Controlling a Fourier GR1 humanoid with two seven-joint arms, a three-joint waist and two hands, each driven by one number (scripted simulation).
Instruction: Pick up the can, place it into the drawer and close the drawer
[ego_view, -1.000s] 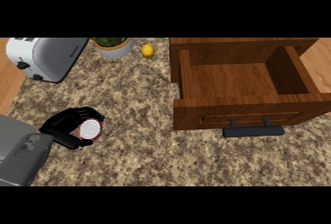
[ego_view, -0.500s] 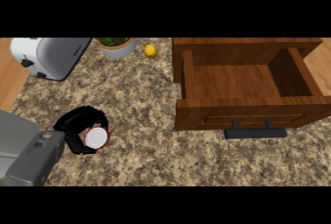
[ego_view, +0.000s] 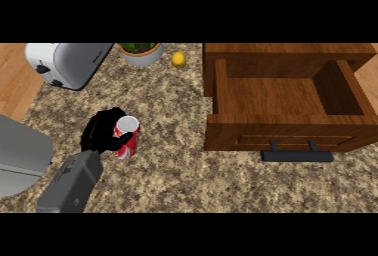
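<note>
The red can (ego_view: 126, 142), white top showing, is in my left hand (ego_view: 102, 131), whose black fingers curl round its left side. Hand and can are over the speckled counter, left of the middle of the head view, with the grey forearm (ego_view: 74, 182) coming in from the lower left. The wooden drawer (ego_view: 284, 131) stands pulled open at the right, its inside bare, and its black handle (ego_view: 297, 156) faces the near edge. A stretch of counter separates the can from the drawer's left wall. My right hand does not show.
A silver toaster (ego_view: 66, 62) sits at the back left. A potted plant (ego_view: 140, 51) and a small yellow lemon (ego_view: 179, 59) stand behind the can. A large grey shape (ego_view: 21, 157) fills the left edge.
My left hand has moved right and a little farther back with the can in it. The can's red side now shows more.
</note>
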